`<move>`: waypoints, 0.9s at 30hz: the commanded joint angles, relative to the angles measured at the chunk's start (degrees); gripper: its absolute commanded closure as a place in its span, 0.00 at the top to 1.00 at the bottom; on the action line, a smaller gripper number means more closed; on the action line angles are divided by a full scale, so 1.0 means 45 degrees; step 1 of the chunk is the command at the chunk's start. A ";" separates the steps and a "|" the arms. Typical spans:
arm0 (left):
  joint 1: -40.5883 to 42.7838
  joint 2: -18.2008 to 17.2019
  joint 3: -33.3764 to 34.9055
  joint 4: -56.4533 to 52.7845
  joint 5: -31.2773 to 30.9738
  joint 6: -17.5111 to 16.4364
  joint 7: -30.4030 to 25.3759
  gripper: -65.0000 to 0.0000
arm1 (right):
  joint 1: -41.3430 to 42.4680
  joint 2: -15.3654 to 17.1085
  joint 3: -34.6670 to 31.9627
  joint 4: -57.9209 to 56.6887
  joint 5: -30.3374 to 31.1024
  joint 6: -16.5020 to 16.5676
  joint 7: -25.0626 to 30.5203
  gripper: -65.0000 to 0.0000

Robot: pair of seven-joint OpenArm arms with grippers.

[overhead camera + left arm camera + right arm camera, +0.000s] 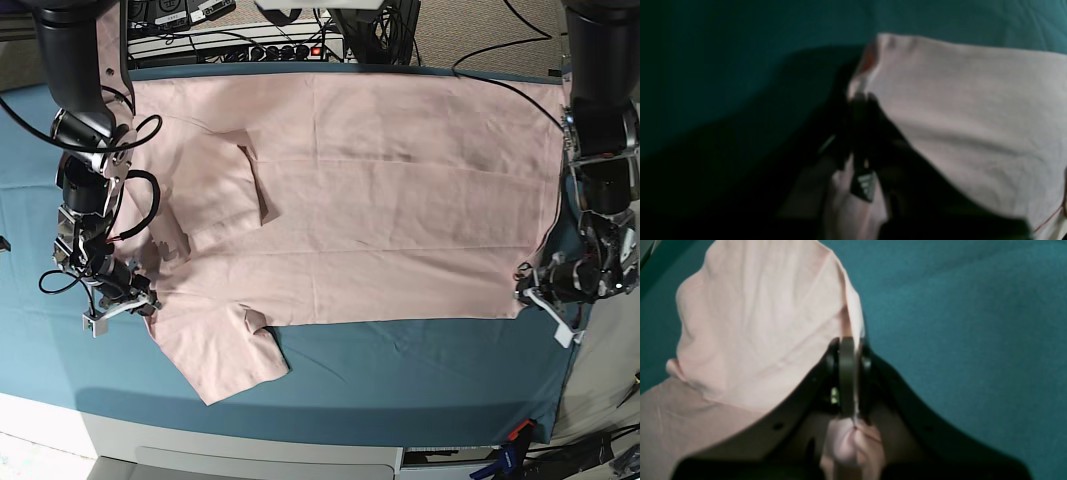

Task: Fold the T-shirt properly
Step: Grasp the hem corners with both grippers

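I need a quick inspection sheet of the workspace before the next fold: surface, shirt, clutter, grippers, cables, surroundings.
Surface: teal-blue table cloth covers the table, lightly wrinkled.
Job's things: large pale pink short-sleeved cotton T-shirt lies spread out, plain side up; one sleeve sticks out toward the front edge, another fabric flap is folded onto the body.
Clutter: nothing seen on the cloth.
Grippers: left gripper shut on a shirt edge at the hem corner; right gripper shut on a shirt edge near the sleeve.
Cables: black cables loop along the right arm; a thin black cable crosses the shirt's far corner.
Surroundings: electronics boxes behind the table.
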 commanded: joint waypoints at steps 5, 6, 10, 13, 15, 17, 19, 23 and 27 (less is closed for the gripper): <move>-0.0452 -0.0782 -0.0029 0.0257 -0.0267 0.0019 0.0243 0.00 | 0.0282 0.0325 0.0000 0.0423 -0.0175 0.0656 -0.0233 0.00; -0.0457 -0.0865 -0.0029 0.0257 -0.0403 0.0005 0.0301 0.00 | 0.0282 0.0330 0.0000 0.0427 -0.0170 0.0933 -0.0233 0.00; -0.0461 -0.1098 -0.0029 0.0257 -0.0826 -0.0024 0.0573 0.00 | 0.0277 0.0325 0.0000 0.0427 0.0257 0.1472 -0.0233 0.00; -0.0461 -0.1088 -0.0029 0.0257 -0.0831 -0.0087 0.0767 0.00 | 0.0282 0.0350 0.0000 0.0442 0.0393 0.1763 -0.0219 0.00; -0.0461 -0.1093 -0.0029 0.0257 -0.1035 -0.0457 0.0777 0.00 | 0.0282 0.0369 0.0000 0.0442 0.0389 0.1894 -0.0194 0.00; -0.0486 -0.1088 -0.0024 0.0257 -0.1331 -0.0704 0.0782 0.00 | 0.0277 0.0408 0.0000 0.0442 0.0389 0.1899 -0.0194 0.00; -0.0539 -0.1073 -0.0024 0.0257 -0.1549 -0.0704 0.0816 0.00 | 0.0282 0.0466 0.0000 0.0442 0.0393 0.1904 -0.0199 0.00; -0.0680 -0.1054 -0.0024 0.0257 -0.1540 -0.0695 0.0957 0.00 | 0.0277 0.0539 0.0000 0.0442 0.0398 0.1904 -0.0199 0.00; -0.0845 -0.1054 -0.0024 0.0257 -0.1525 -0.0695 0.1049 0.00 | 0.0277 0.0534 0.0000 0.0442 0.0398 0.1909 -0.0199 0.00</move>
